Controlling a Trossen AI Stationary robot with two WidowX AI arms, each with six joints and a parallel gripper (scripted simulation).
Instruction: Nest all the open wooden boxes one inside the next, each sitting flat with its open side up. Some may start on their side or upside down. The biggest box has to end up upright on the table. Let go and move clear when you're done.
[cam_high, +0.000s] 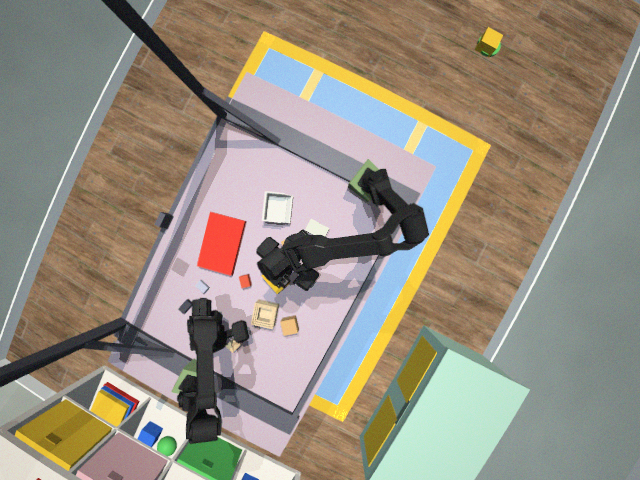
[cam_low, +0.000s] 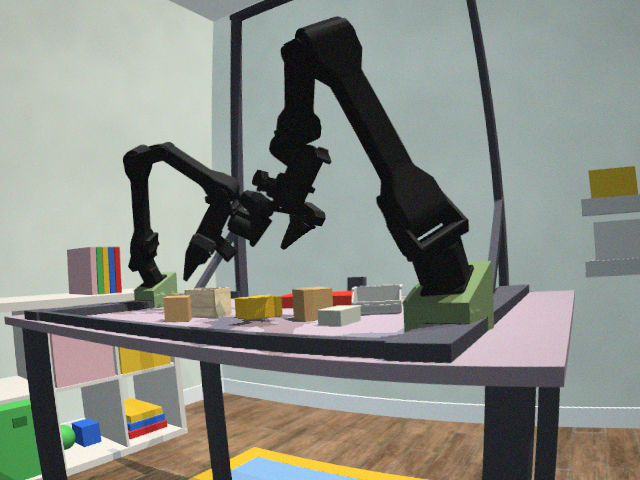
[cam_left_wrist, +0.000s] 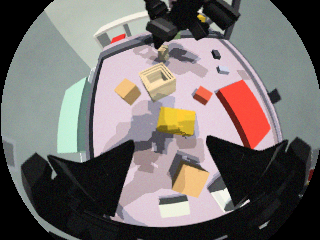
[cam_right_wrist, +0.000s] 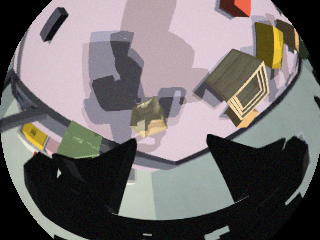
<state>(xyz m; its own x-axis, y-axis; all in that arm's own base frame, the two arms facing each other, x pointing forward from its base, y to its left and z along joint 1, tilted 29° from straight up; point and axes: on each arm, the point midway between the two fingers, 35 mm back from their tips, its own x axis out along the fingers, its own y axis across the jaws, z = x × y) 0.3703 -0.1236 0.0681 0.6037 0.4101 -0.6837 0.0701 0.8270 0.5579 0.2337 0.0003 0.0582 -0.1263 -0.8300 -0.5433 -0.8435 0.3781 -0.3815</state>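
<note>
Wooden boxes stand nested on the counter (cam_high: 310, 361) (cam_low: 537, 330) (cam_left_wrist: 107, 107) (cam_right_wrist: 205, 22), their stacked rims facing up in a nested set (cam_high: 265, 314) (cam_low: 208, 302) (cam_left_wrist: 158, 81) (cam_right_wrist: 237, 82). A small wooden box (cam_high: 233, 345) (cam_left_wrist: 163, 53) (cam_right_wrist: 149, 117) lies outside it, nearer the right arm; which way its opening faces, I cannot tell. The right gripper (cam_high: 219, 335) (cam_low: 207, 268) (cam_left_wrist: 162, 43) (cam_right_wrist: 172, 140) hangs above the counter with its fingers wide apart, and the small box shows beyond the space between them in its own wrist view. The left gripper (cam_high: 287, 264) (cam_low: 267, 245) (cam_left_wrist: 170, 142), also spread wide, is raised over the area by the yellow block (cam_low: 258, 307) (cam_left_wrist: 176, 121) (cam_right_wrist: 269, 45), well apart from the small box.

From above, the left arm covers a tan block (cam_low: 312, 303) (cam_left_wrist: 190, 178) that the exterior and left wrist views show. The exterior view gives the nested set's outer side but not its inside; the small box cannot be made out there. The top view shows the open white tray (cam_high: 278, 208) (cam_low: 376, 298) whole, while a left finger partly covers it in the left wrist view.
</note>
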